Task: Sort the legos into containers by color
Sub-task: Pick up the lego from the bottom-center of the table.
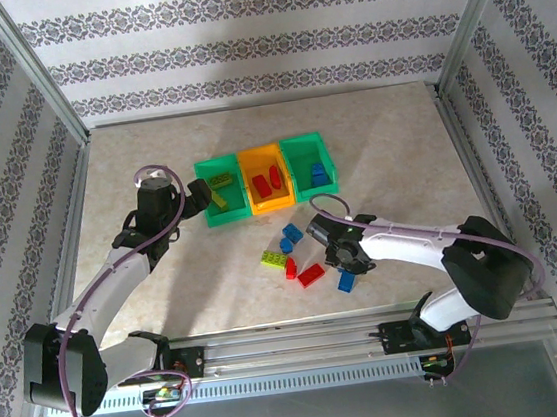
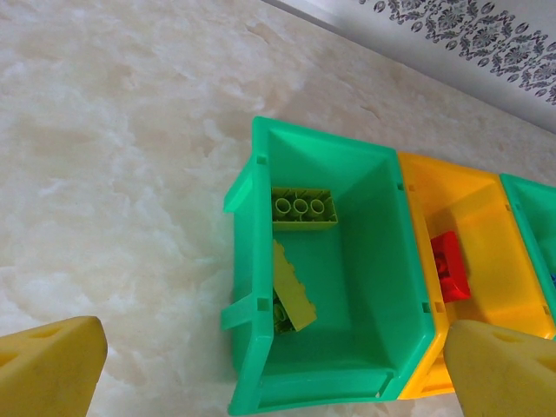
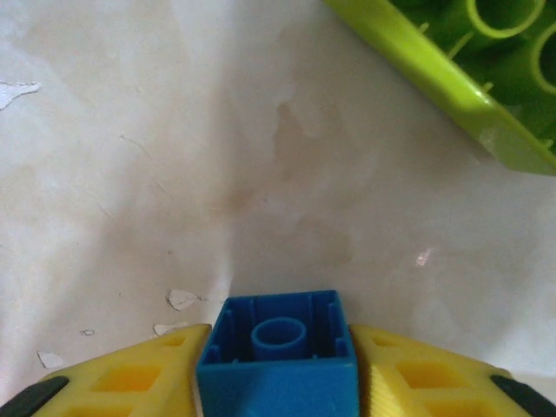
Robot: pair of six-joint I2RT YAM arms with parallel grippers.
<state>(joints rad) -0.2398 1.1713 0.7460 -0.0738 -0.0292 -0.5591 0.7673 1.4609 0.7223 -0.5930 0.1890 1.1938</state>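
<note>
While my right gripper (image 3: 278,375) is closing on a blue brick (image 3: 278,347) squarely between its yellow fingers (image 3: 130,380), I judge the step in hand is carrying that brick to the right green bin (image 1: 298,158), where other blue pieces lie. To do it well I would finish the squeeze and rise straight up first, since a yellow-green brick (image 3: 452,78) sits near ahead on the table (image 1: 403,154), then hold the squeeze steady and let go low over the bin so nothing bounces into the orange bin (image 2: 486,226) next door. My left gripper (image 2: 274,382) hangs spread wide over the left green bin (image 2: 373,261), which holds yellow-green pieces, well apart from my route. The blue brick still rests on the table; the frame edge cuts off the finger bases, and from above the wrist covers the grasp
</note>
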